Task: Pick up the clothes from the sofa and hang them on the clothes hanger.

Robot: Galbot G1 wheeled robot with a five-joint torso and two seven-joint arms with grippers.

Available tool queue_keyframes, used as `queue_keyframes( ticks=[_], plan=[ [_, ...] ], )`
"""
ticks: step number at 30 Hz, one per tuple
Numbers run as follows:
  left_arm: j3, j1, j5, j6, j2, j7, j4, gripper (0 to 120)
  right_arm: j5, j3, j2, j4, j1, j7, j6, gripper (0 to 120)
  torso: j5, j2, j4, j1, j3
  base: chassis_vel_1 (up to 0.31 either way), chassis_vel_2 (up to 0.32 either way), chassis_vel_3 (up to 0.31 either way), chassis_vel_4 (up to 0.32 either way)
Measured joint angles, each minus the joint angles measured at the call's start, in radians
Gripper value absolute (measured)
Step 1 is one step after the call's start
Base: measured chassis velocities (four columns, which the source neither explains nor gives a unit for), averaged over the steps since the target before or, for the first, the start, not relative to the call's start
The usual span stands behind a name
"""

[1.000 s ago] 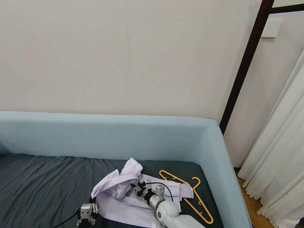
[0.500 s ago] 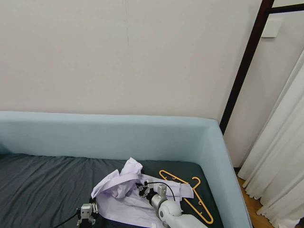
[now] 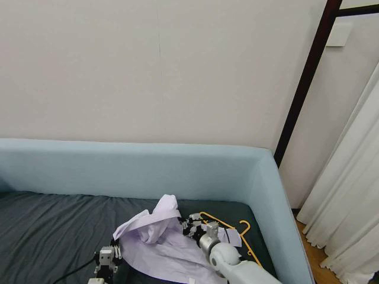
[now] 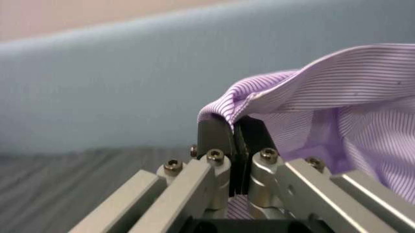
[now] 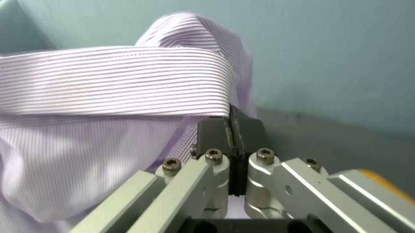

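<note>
The shirt (image 3: 155, 234) is pale lilac with fine purple pinstripes. The sofa (image 3: 148, 168) is light blue, its seat (image 3: 53, 231) dark slate grey. The hanger (image 3: 213, 218) is orange-yellow. My left gripper (image 4: 234, 138) and right gripper (image 5: 231, 131) are silver with black pads (image 4: 214, 133).

Findings, placed from the shirt (image 3: 155, 251):

1. On the shirt's right, you cannot follow the hanger (image 3: 244, 225) whole. Its near bar passes behind the right gripper (image 3: 188, 225) and its arm. In the right wrist view you get just a blurred orange sliver at the frame's edge.
2. The shirt's near hem runs under that arm to the head view's bottom edge. Both wrist views cut the cloth off at their borders.
3. At the shirt's left corner, the left gripper (image 3: 116, 248) is too small in the head view for you to judge the grip.
4. In the left wrist view, the pinched fold is hidden between the closed pads (image 4: 215, 138).
5. The bottom edge cuts off both arms.
</note>
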Motion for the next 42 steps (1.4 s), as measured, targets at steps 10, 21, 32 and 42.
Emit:
queue_keyframes(
  ticks=[10, 21, 32, 42],
  plan=[
    [-0.051, -0.047, -0.168, 0.085, 0.223, -0.002, -0.240, 0, 0.089, -0.111, -0.161, 0.236, 0.186, 0.080, -0.107, 0, 0.0001, 0.000, 0.0002, 0.000, 0.000, 0.000, 0.000, 0.000, 0.000],
    [0.010, -0.383, -0.467, 0.162, 0.562, 0.012, -0.304, 0, 0.200, -0.172, -0.318, 0.360, 0.522, 0.107, -0.174, 0, 0.0003, 0.000, 0.0000, 0.000, 0.000, 0.000, 0.000, 0.000, 0.000],
    [0.387, -0.954, -0.638, 0.231, 0.587, 0.013, -0.282, 0, 0.305, -0.140, -0.540, 0.474, 0.689, 0.104, -0.259, 0, 0.0001, 0.000, -0.0002, 0.000, 0.000, 0.000, 0.000, 0.000, 0.000],
    [0.259, -0.857, -0.682, 0.243, 0.678, -0.034, -0.416, 0, 0.424, -0.036, -0.656, 0.648, 0.696, 0.116, -0.326, 0, -0.0013, 0.000, 0.0020, 0.000, 0.000, 0.000, 0.000, 0.000, 0.000]
  ],
)
